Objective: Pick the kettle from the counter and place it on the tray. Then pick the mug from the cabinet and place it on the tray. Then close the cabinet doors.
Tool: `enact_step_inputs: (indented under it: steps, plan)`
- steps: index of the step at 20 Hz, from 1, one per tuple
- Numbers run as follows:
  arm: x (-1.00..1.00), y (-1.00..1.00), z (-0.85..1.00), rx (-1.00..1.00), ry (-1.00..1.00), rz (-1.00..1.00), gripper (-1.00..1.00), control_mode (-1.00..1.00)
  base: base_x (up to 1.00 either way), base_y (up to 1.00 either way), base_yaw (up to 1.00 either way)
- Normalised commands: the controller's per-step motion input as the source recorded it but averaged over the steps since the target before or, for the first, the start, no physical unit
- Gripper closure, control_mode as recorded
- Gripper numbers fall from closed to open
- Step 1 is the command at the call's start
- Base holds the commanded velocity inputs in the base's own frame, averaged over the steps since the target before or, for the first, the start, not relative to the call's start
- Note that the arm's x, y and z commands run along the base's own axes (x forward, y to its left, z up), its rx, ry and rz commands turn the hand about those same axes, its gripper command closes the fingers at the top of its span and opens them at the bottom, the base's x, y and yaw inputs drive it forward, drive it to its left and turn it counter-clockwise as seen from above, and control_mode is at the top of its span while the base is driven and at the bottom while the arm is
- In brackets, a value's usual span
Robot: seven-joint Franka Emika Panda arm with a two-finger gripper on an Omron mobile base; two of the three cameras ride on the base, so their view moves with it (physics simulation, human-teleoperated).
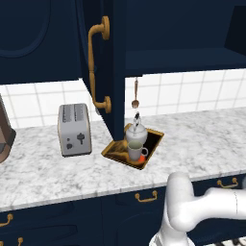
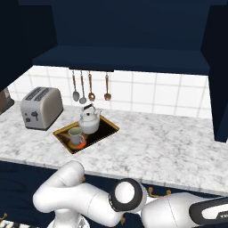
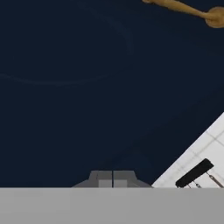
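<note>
- Kettle point(image 1: 136, 133) and mug point(image 1: 136, 152) sit together on the tray point(image 1: 154, 142), on the counter point(image 1: 202, 139), so both carries look done.
- Only the cabinet doors point(image 1: 103, 62) remain; the left one stands open, edge-on beside the toaster point(image 1: 74, 129).
- The gripper point(image 3: 113, 178) is pressed shut and empty, well back from the navy panel, brass handle point(image 3: 183, 8) in the corner, likely set up to push, not grasp.
</note>
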Motion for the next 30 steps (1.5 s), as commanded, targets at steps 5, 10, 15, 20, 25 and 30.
enact_step_inputs:
  steps: [5, 10, 15, 20, 25, 30]
  plan:
    - [0.0, 1.0, 0.25, -0.06, -0.05, -0.01, 1.0, -1.0, 0.0, 0.0, 0.0]
    - [0.0, 0.89, 0.48, -0.01, -0.21, 0.0, 1.0, -1.0, 0.0, 0.0, 0.0]
    - [0.0, 0.84, 0.44, 0.0, -0.24, -0.01, 1.0, -1.0, 0.0, 0.0, 0.0]
    - [0.02, 0.87, 0.13, 0.0, -0.27, -0.08, 1.0, -1.0, 0.0, 0.0, 0.0]
    - [0.06, 0.73, 0.01, 0.03, -0.24, -0.09, 1.0, -1.0, 0.0, 0.0, 0.0]
    - [0.14, 0.17, 0.14, 0.06, -0.07, -0.15, 1.0, -1.0, 0.0, 0.0, 0.0]
